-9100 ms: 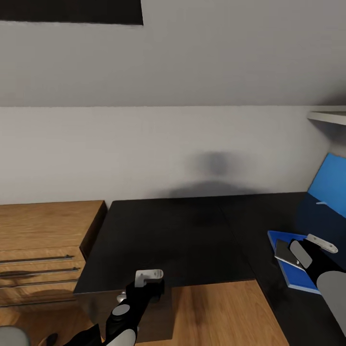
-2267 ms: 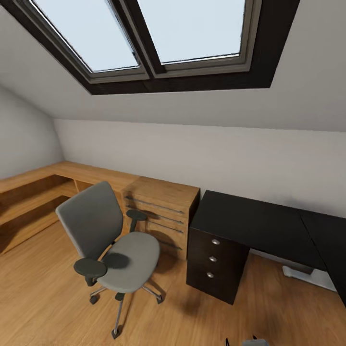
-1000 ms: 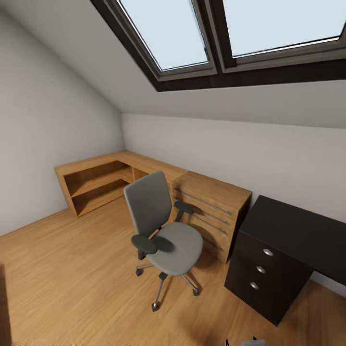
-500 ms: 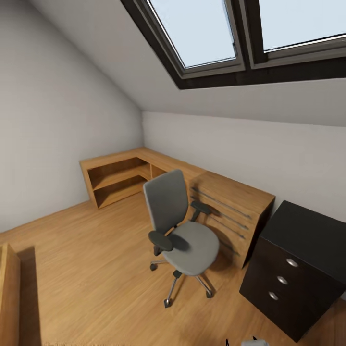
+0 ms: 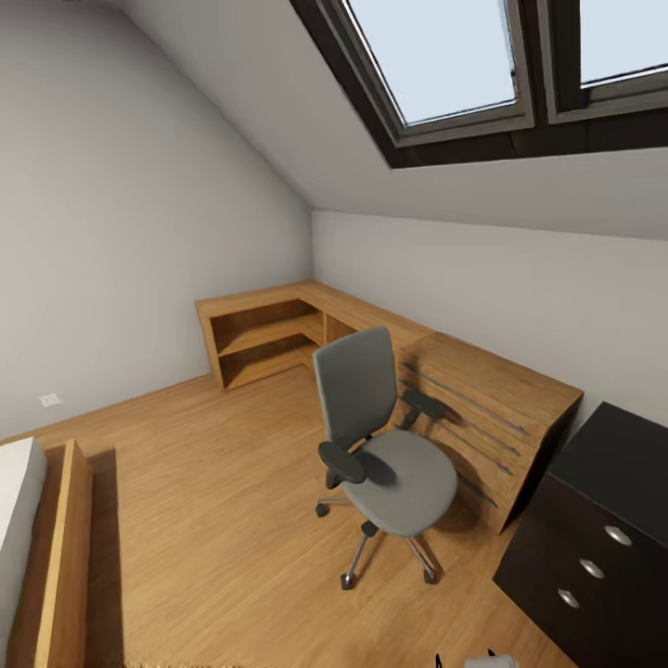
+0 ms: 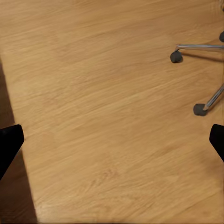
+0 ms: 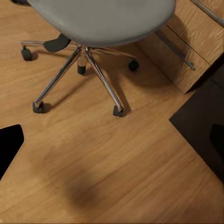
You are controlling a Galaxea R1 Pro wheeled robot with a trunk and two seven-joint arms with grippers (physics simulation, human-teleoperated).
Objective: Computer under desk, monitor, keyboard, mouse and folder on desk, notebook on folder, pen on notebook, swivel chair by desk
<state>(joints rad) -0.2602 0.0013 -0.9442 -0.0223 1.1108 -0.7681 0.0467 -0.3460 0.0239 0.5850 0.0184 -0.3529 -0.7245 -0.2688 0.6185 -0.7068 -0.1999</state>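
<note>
Beyond the left fingers point(image 6: 8, 142), spreading wide over smooth oak floor point(image 6: 107, 93) with nothing between them, and catching two dark castors on chrome spokes of the swivel chair point(image 6: 176, 57) off to the far side. Right fingers point(image 7: 9, 144) likewise gaping wide and empty, looking past their tips at the chair's rounded grey seat point(image 7: 102, 14) and shiny star base.

Seen from the head, swivel chair point(image 5: 380, 436) standing on the floor just beside the oak drawer unit point(image 5: 501, 408) with its long bar handles, tall padded back facing the shelving. Matte black table point(image 5: 603, 520) sitting against that unit's other side, three round silver knobs on its shut drawers.

Compared with half a second ago, whole view swinging leftward: chair and furniture keeping their places, less of the table showing, and a wood-framed bed point(image 5: 60, 547) with a white mattress coming in. Low oak shelving point(image 5: 264, 334) wrapping the corner under the skylight point(image 5: 445, 56), compartments open-fronted.
</note>
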